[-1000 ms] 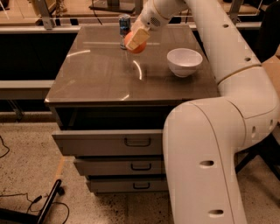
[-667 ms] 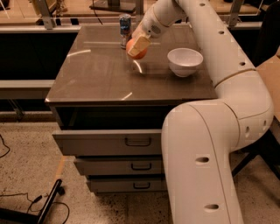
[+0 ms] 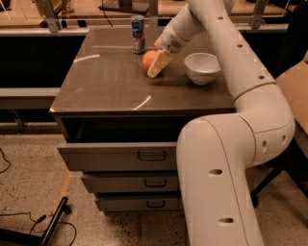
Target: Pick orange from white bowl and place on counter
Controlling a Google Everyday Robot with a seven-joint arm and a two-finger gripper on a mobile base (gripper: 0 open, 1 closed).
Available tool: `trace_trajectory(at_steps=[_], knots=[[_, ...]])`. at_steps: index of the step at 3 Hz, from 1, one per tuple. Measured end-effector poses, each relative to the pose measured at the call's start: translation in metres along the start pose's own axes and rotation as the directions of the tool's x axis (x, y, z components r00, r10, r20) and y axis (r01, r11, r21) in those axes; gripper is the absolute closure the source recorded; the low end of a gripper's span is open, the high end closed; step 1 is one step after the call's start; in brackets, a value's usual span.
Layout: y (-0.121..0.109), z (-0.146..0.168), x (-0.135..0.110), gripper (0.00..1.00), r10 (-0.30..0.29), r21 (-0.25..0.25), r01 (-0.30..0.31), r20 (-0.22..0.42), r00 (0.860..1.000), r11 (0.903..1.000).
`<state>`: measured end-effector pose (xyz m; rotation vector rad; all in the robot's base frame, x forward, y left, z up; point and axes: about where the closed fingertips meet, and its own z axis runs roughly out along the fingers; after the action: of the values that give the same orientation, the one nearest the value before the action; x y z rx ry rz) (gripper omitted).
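The orange [image 3: 148, 59] is low over the counter [image 3: 106, 84], near its back middle, touching or almost touching the top. My gripper [image 3: 154, 66] reaches down from the upper right and is open at the orange. One cream finger [image 3: 160, 61] lies against the orange's right side; the other finger is hidden behind the fruit. The white bowl [image 3: 202, 67] stands empty on the counter to the right of the gripper, apart from it.
A tall blue-and-silver can [image 3: 138, 33] stands upright just behind and left of the orange. My white arm [image 3: 231, 158] fills the right side of the view. Three handled drawers [image 3: 151, 155] sit below the counter. A wooden bench [image 3: 96, 9] runs behind.
The gripper has moved down with the orange, bringing it from above the counter to the counter's surface. The bowl has not moved.
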<state>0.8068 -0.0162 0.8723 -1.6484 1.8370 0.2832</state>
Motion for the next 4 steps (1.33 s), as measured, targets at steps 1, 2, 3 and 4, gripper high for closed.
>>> trace_trajectory(at_steps=[1,2,3,4], knots=[[-0.004,-0.003,0.011,0.00,0.014,0.009,-0.014,-0.009,1.000,0.9999],[-0.007,-0.012,0.014,0.00,0.023,0.027,-0.023,-0.008,1.000,0.9994],[-0.016,-0.052,0.010,0.00,0.049,0.094,-0.051,0.026,0.998,0.9943],[-0.022,-0.116,0.003,0.00,0.093,0.210,-0.108,0.080,0.992,0.9718]])
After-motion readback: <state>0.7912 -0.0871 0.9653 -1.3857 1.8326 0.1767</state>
